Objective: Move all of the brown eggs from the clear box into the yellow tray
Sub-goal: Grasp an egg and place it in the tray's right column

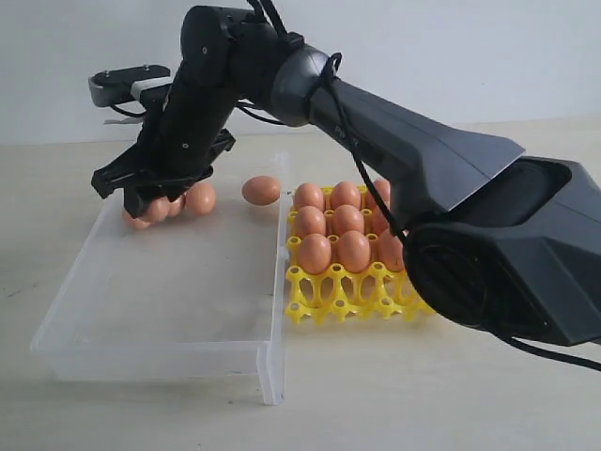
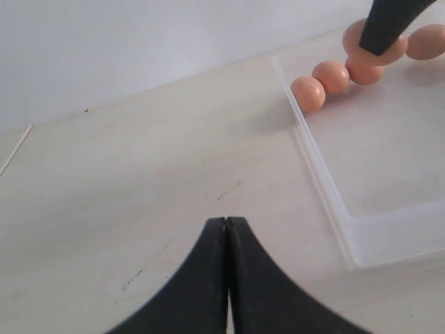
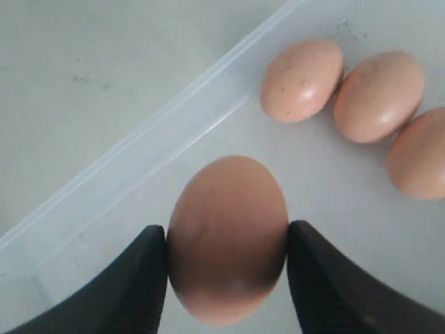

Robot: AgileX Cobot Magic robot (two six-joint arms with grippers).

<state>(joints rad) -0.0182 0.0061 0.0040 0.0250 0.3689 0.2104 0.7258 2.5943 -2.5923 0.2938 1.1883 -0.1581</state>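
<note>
My right gripper (image 3: 227, 233) is shut on one brown egg (image 3: 226, 236), held between both fingers just inside the clear box's wall (image 3: 139, 149). In the exterior view this gripper (image 1: 141, 200) has reached across to the far left corner of the clear box (image 1: 169, 310). Three loose eggs (image 3: 379, 96) lie close beside it, and one more egg (image 1: 261, 190) rests near the box's far right end. The yellow tray (image 1: 324, 301) stands right of the box with several eggs (image 1: 315, 252) in its back rows; its front row shows bare cups. My left gripper (image 2: 226, 221) is shut on nothing above the bare table.
The right arm's big black body (image 1: 488, 235) crosses over the tray and hides its right side. The clear box's near left corner (image 2: 358, 240) lies right of my left gripper. A pale wall stands behind the table.
</note>
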